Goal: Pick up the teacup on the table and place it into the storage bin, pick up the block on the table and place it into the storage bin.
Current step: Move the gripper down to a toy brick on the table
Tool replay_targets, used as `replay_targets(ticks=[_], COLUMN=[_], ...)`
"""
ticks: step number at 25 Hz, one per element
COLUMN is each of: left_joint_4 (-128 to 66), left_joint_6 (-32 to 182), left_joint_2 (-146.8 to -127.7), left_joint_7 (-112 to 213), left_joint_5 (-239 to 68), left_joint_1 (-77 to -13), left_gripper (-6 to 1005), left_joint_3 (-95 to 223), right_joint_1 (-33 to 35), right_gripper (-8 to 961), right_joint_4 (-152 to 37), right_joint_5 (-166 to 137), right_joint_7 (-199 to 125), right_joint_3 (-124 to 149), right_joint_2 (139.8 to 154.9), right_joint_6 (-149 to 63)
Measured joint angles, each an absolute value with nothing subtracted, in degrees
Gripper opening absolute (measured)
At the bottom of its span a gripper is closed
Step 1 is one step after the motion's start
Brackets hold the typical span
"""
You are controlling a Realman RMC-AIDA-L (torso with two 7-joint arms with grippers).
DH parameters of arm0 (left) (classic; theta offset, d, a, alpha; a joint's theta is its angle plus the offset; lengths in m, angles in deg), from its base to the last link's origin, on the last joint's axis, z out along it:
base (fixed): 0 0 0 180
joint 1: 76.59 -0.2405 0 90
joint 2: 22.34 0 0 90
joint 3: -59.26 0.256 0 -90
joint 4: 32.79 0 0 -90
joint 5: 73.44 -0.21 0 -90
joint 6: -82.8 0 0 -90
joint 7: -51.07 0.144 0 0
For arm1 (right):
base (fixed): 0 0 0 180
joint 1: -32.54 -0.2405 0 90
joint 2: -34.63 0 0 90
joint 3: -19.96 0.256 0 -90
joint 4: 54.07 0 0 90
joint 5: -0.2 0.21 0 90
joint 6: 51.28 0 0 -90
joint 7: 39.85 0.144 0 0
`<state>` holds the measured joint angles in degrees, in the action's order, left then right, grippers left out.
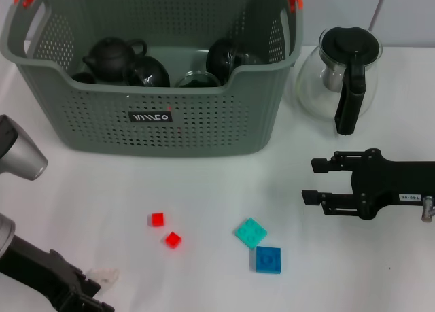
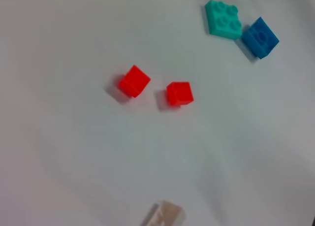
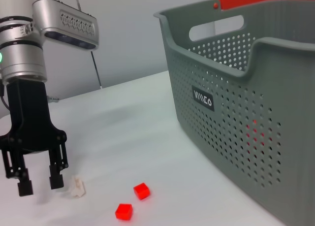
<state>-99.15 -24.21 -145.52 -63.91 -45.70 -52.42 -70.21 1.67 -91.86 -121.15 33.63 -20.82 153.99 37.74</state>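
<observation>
The left gripper (image 3: pixel 37 179) hangs low with fingers well parted beside a pale block (image 1: pixel 103 276), likely lining up a pick, the right gripper (image 1: pixel 314 181) waits open near the glass pot (image 1: pixel 340 71), and dark teaware already sits in the storage bin (image 1: pixel 204 115).

We're looking at a white table (image 1: pixel 204 189) filling nearly the whole head view, matte and lit evenly, with soft shadows lying close under whatever sits on it. Behind its far edge in the right wrist view we're seeing a plain pale grey wall (image 3: pixel 128 34), a thin dark cable or seam (image 3: pixel 93 63) running down it to table level. Top right of head view is showing more pale wall (image 1: pixel 408 13)
</observation>
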Motion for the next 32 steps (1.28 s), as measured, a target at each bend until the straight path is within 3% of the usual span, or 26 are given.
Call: replay_targets(ticks=[32], left_joint_4=[-99.1], left_joint_6=[-14.8], left_joint_2=[-146.36], left_joint_7=[-63.2], left_joint_5=[-45.1], left_joint_1=[-49.3], left_gripper=[568], left_joint_3=[-70.4], right_joint_1=[2.2], right_gripper=[684], right_joint_4=[-92.0], right_joint_5=[-121.1], right_joint_7=[33.8], right_joint_3=[-20.8], right_joint_2=[153.98], right_joint_6=[38.1])
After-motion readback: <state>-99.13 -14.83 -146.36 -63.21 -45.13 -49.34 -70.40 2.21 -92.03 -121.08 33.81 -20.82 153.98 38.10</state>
